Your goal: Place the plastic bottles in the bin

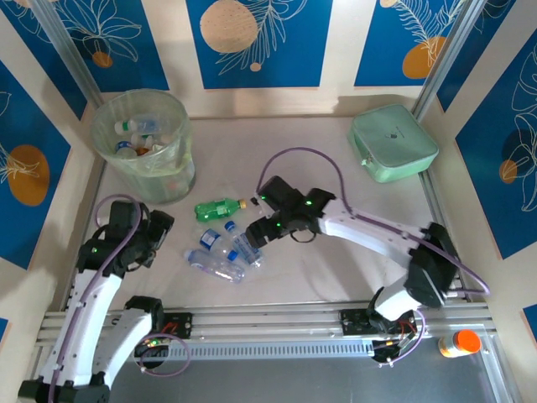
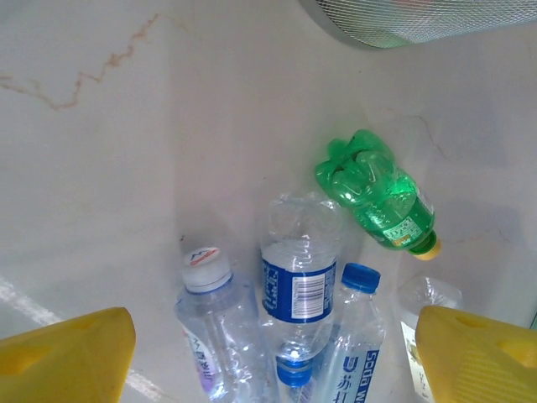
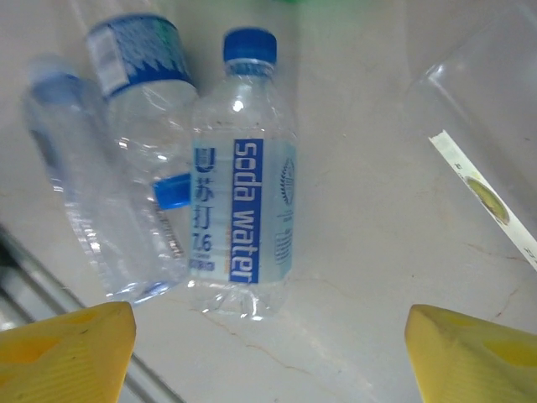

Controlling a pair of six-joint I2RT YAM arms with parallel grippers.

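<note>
Left gripper (image 2: 270,357) is wide open and holds nothing; it hangs just left of a cluster of clear bottles (image 2: 298,285) lying on the desk (image 2: 101,168). Right gripper (image 3: 270,351) is also spread wide and empty, above the same cluster, with the soda water bottle (image 3: 243,185) flat on the desk under it. The green bottle (image 1: 218,208) lies on its side just behind the cluster, cap to the right, near the bin (image 1: 178,168). The bin stands at the back left, with other bottles (image 1: 138,138) inside it. A mint case (image 1: 393,143) sits at the back right. An orange-capped bottle (image 1: 459,342) is at the front right.
</note>
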